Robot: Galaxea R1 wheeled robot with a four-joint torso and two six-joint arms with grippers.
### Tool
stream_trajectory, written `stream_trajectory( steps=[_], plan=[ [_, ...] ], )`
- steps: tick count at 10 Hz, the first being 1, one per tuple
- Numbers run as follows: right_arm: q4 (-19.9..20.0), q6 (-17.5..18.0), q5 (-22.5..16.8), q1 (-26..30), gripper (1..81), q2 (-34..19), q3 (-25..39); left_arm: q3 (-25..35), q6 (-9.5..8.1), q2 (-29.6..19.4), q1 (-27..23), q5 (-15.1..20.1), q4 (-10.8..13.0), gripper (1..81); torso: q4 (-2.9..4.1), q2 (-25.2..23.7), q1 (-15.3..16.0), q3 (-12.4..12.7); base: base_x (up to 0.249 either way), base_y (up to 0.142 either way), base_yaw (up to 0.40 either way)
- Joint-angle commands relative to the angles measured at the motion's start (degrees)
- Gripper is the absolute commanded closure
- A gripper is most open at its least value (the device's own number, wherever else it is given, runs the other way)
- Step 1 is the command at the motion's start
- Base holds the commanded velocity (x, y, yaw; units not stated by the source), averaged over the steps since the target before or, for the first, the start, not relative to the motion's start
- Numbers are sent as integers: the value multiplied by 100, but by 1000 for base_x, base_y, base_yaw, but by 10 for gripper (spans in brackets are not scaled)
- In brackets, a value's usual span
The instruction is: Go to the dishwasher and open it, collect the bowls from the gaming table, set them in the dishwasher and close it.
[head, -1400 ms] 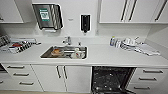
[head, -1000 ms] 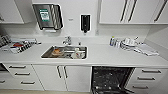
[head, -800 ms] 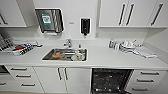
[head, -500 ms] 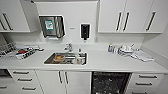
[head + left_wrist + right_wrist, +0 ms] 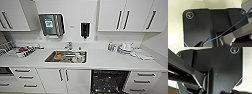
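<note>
- The built-in dishwasher (image 5: 109, 82) stands open under the right half of the long white counter (image 5: 110, 62), its dark interior exposed.
- A stainless steel sink (image 5: 66, 56) holding dishes sits mid-counter, below a steel paper-towel dispenser (image 5: 51, 25) and a black soap dispenser (image 5: 85, 29).
- A loaded dish rack (image 5: 17, 49) occupies the counter's left end; cups and cloths (image 5: 130, 50) lie near its right end.
- Whether either gripper's jaws are open or closed cannot be told.
</note>
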Motion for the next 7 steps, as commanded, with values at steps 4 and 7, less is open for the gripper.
stream_trajectory(
  steps=[4,7],
  plan=[
    [-34,5,-242,176,10,-28,-27,-9,10,0,-208,307,-37,10,0,1145,-737,475,0,0,0],
    [-34,5,-242,168,10,-63,-27,-9,10,-18,-208,307,-37,10,0,1716,-1104,852,0,0,0]
  ],
)
